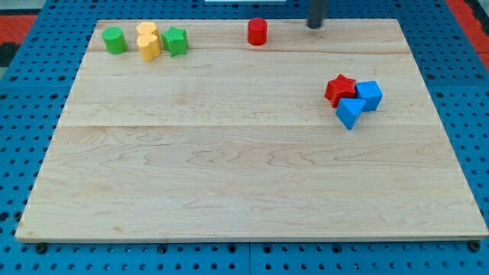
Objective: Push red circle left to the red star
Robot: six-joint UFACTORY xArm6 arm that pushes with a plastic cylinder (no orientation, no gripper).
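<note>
The red circle [257,32] stands near the top edge of the wooden board, a little right of the middle. The red star [340,89] lies at the view's right, touching a blue cube [369,95] and a blue triangle [350,113]. My tip [315,25] is at the top edge of the board, to the right of the red circle and apart from it, and well above the red star.
At the top left stand a green cylinder [115,40], a yellow block [148,41] and a green star-like block [175,41] in a row. The wooden board [229,168] rests on a blue pegboard table.
</note>
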